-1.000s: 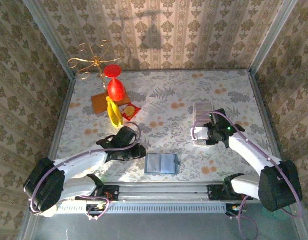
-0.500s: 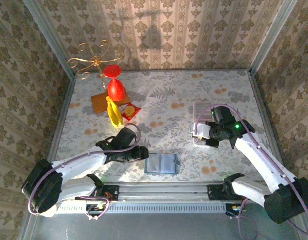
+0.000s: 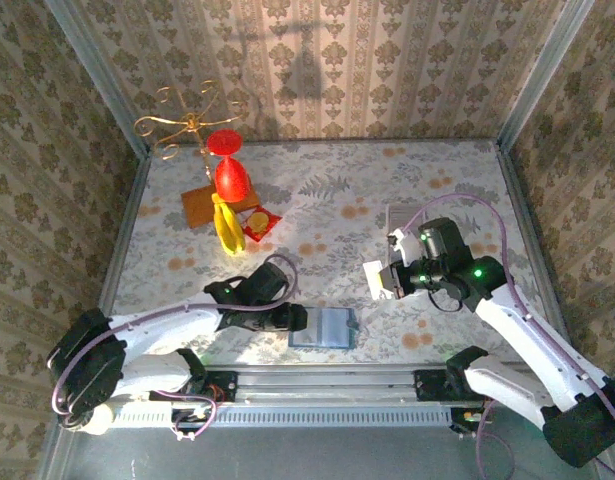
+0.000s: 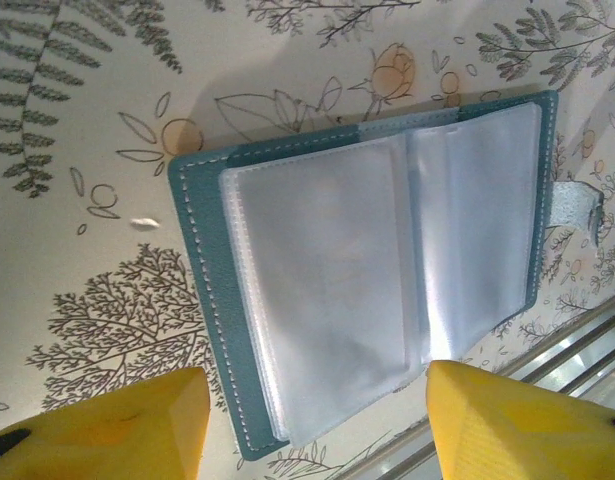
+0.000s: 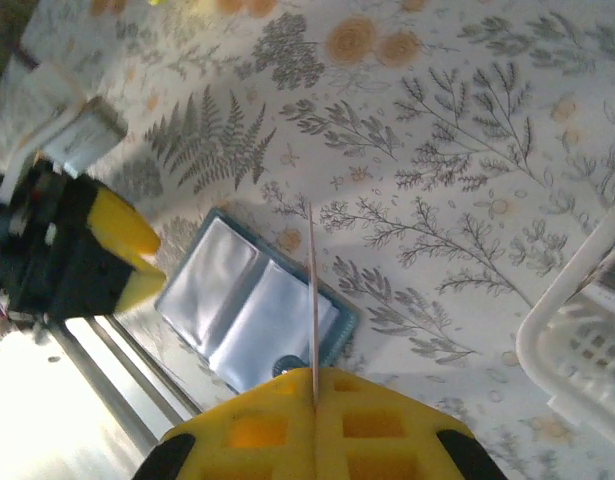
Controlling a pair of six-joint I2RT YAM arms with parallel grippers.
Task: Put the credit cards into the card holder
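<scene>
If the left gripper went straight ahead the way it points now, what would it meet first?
Probably the open card holder, lying flat straight ahead of the left gripper, between its spread jaws; how far off is unclear.

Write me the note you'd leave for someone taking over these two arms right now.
The left gripper is open, with its fingers astride the edge of the card holder, gripping nothing.
The right gripper is shut on one card, held in the air to the right of the holder.
The card holder lies open on the table; its clear sleeves look empty.
Done: one card picked up.
Left: slide it into a sleeve.
</scene>
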